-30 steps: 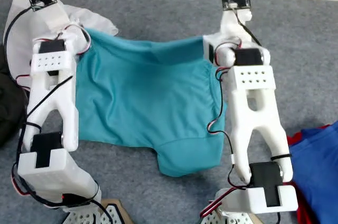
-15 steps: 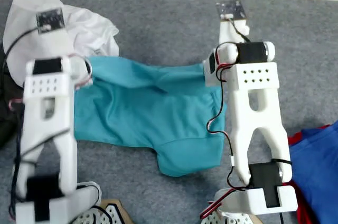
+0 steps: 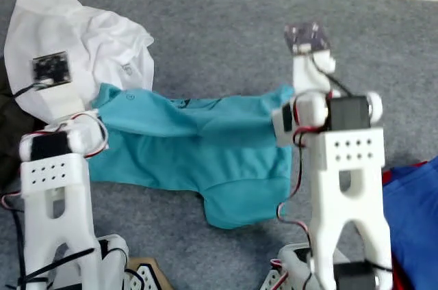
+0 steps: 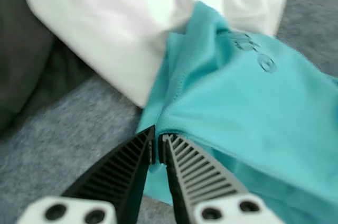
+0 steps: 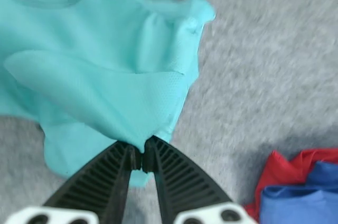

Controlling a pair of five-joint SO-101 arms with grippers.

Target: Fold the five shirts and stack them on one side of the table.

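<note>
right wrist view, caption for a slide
Right gripper shut on a fold of the teal shirt, a red shirt and a blue shirt nearby.

white shirt (image 3: 82,27) (crumpled) blocks the far left; grey table (image 3: 219,37) right of it lies passable.

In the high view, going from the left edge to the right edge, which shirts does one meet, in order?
black shirt → white shirt → teal shirt → red shirt → blue shirt
</note>
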